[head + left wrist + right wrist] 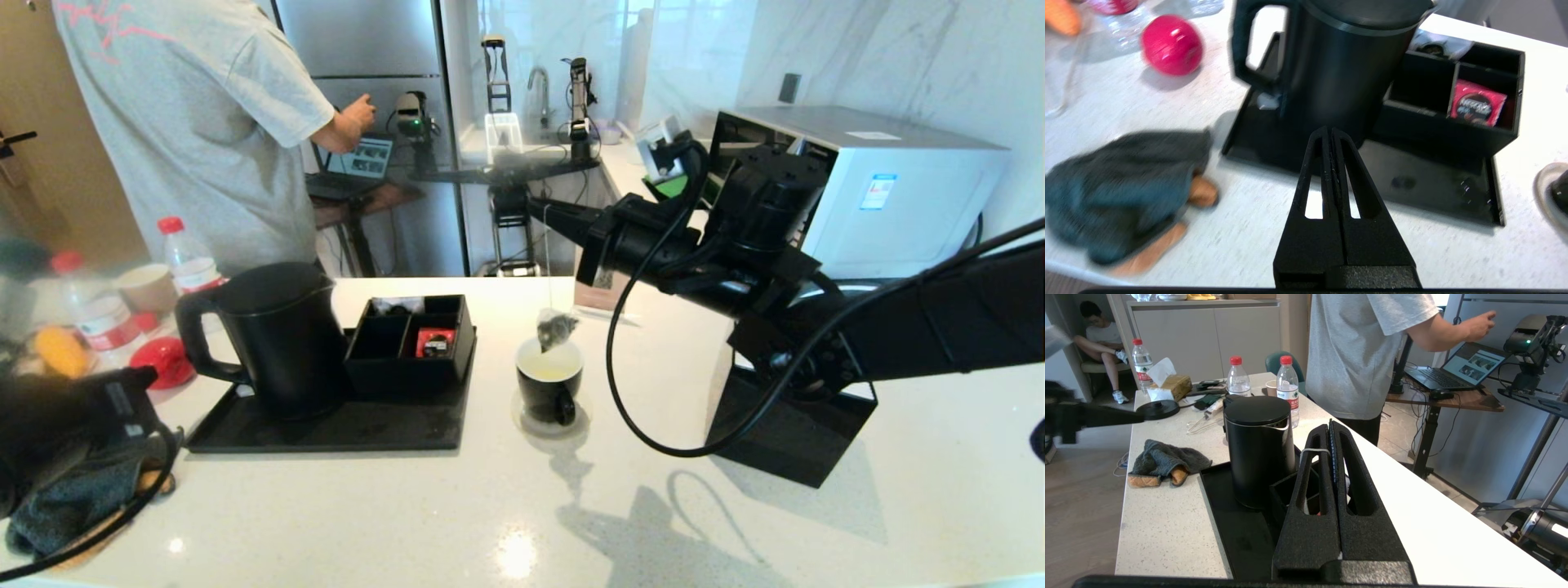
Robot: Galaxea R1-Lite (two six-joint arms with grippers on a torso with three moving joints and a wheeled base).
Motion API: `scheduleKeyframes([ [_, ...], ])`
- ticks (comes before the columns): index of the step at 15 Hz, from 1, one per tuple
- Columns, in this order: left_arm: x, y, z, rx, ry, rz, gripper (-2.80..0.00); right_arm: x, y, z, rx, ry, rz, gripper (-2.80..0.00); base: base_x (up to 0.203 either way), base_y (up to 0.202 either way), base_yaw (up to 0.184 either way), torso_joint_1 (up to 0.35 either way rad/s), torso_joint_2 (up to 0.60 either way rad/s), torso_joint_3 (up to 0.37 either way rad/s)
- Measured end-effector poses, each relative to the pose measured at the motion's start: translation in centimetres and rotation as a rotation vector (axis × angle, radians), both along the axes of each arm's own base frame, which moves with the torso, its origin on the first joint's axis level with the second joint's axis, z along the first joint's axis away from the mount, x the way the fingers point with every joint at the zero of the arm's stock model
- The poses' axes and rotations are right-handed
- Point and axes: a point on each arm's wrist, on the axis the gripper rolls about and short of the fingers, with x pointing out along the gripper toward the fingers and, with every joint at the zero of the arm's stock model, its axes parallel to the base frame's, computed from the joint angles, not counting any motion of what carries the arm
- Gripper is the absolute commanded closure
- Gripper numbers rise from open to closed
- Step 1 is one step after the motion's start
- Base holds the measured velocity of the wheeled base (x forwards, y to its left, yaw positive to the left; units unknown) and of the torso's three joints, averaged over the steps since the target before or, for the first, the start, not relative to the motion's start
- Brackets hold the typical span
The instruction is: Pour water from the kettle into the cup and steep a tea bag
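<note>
The black cup (549, 390) stands on a pale coaster right of the tray, with pale yellowish water (549, 370) in its white inside. The tea bag (556, 328) hangs on its thin white string over the cup's mouth, its lower end at rim height. My right gripper (542, 209) is high above the cup and shut on that string; the string (1312, 450) loops over one finger. The matte black kettle (277, 335) (1347, 69) (1259, 449) stands upright on the tray, lid on. My left gripper (1331, 131) (139, 384) is shut and empty, low at the left before the kettle.
The black tray (326, 429) also carries a compartment box (412, 359) with a red packet (433, 339). A black cube tissue box (788, 425) sits under my right arm. A grey cloth (73, 490), a red ball (163, 359) and bottles lie left. A person stands behind.
</note>
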Motion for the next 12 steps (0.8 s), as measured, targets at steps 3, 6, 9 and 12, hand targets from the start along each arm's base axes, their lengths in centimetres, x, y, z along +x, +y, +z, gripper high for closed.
scheduleKeyframes([
  [3,-2.8,0.2,-1.1,0.003,-0.014,0.026,0.0,0.0,0.0,0.0,0.0,0.0,0.0,0.0,0.0,0.0,0.0,0.0,0.0,0.0],
  [6,-5.4,0.1,-2.0,0.008,-0.047,0.033,0.0,0.0,-0.1,0.0,-0.013,-0.02,-0.007,0.0,0.0,0.0,0.0,0.0,0.0,0.0],
  [9,-8.0,-0.2,-3.6,0.013,-0.071,0.034,0.0,-0.2,-0.2,0.1,-0.019,-0.025,-0.009,0.0,0.0,0.0,0.0,0.0,0.0,0.0],
  [12,-10.2,-0.4,-5.3,0.017,-0.097,0.027,0.0,-0.2,-0.2,0.1,-0.019,-0.025,-0.009,0.0,0.0,0.0,0.0,0.0,0.0,0.0],
])
